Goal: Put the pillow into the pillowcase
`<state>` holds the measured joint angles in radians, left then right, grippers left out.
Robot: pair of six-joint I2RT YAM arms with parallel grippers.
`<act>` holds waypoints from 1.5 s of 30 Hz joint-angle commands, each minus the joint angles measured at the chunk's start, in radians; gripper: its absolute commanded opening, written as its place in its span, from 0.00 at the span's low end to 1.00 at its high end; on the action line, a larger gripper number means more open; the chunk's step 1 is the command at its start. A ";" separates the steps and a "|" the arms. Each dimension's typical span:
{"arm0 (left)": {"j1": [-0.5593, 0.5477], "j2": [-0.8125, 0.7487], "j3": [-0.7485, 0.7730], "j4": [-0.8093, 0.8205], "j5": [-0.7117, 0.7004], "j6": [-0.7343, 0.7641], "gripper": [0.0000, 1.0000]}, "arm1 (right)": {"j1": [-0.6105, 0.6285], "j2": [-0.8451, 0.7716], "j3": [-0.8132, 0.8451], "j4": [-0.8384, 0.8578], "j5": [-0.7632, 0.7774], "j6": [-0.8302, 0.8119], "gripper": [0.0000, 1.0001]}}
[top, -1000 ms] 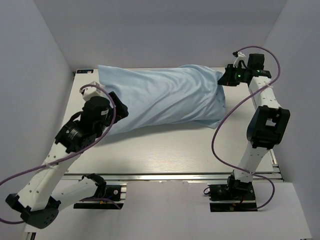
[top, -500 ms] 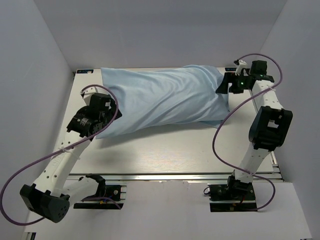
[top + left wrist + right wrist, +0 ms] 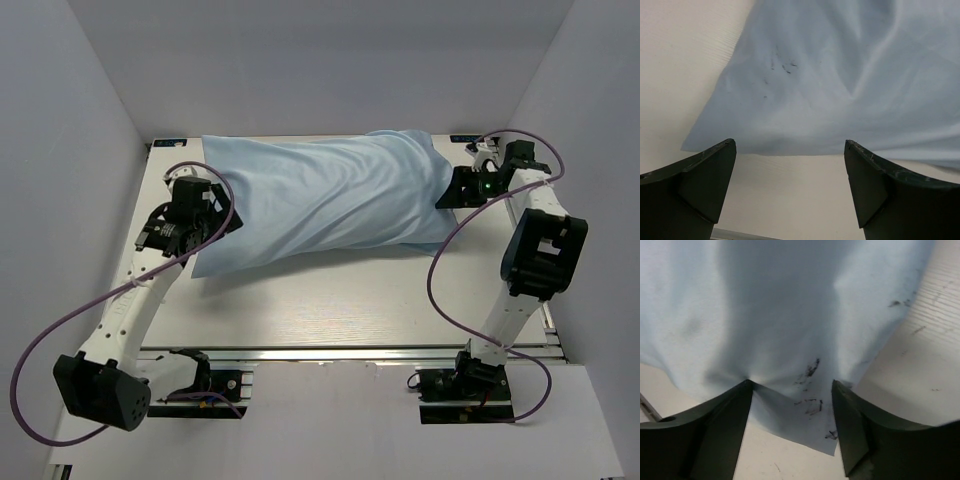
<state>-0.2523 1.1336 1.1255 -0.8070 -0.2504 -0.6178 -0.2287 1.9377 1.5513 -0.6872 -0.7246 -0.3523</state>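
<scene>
one worktop, two hands, one pillowcase. we see the left hand released at the near left corner of the plump blue pillowcase lying across the far worktop; right hand released, straddling its right edge.

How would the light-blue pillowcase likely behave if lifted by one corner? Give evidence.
Probably floppy: the pillowcase creases and its empty corner lies flat on the table. Likely bulky yet light: its middle bulges as if stuffed. Pushed, it may slide, not roll.

One pillowcase; one table; left claw, right claw.
</scene>
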 commanded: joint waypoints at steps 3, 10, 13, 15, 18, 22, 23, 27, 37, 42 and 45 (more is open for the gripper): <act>0.118 -0.009 -0.087 0.012 0.013 0.068 0.98 | 0.011 0.021 0.082 -0.041 -0.125 -0.024 0.52; 0.242 0.081 -0.116 0.179 0.152 0.113 0.98 | 0.061 0.050 0.162 -0.072 -0.203 0.005 0.00; 0.249 0.144 -0.130 0.248 0.272 0.130 0.98 | 0.074 0.024 0.168 -0.057 -0.202 0.006 0.00; 0.249 0.167 -0.148 0.325 0.377 0.130 0.98 | 0.075 0.004 0.170 -0.048 -0.203 0.006 0.00; 0.249 0.212 -0.173 0.396 0.465 0.127 0.98 | 0.074 -0.016 0.185 -0.044 -0.199 0.003 0.00; 0.291 0.273 -0.179 0.431 0.522 0.133 0.75 | 0.075 -0.028 0.210 -0.038 -0.222 0.022 0.00; 0.309 0.299 -0.178 0.431 0.537 0.135 0.64 | 0.075 -0.031 0.226 -0.032 -0.228 0.035 0.00; 0.363 0.321 -0.190 0.427 0.562 0.133 0.18 | 0.074 -0.039 0.303 0.000 -0.242 0.087 0.00; 0.544 0.178 -0.224 0.339 0.519 0.141 0.00 | 0.075 -0.089 0.411 0.155 -0.228 0.223 0.00; 0.594 0.186 -0.222 0.295 0.488 0.164 0.03 | 0.075 -0.131 0.316 0.187 -0.164 0.179 0.00; 0.608 0.192 -0.222 0.281 0.471 0.161 0.19 | 0.081 -0.120 0.294 0.100 -0.060 0.064 0.00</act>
<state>0.3058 1.3270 0.9127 -0.4740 0.3702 -0.4965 -0.1074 1.8553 1.8519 -0.6250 -0.9257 -0.1776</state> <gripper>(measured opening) 0.158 0.012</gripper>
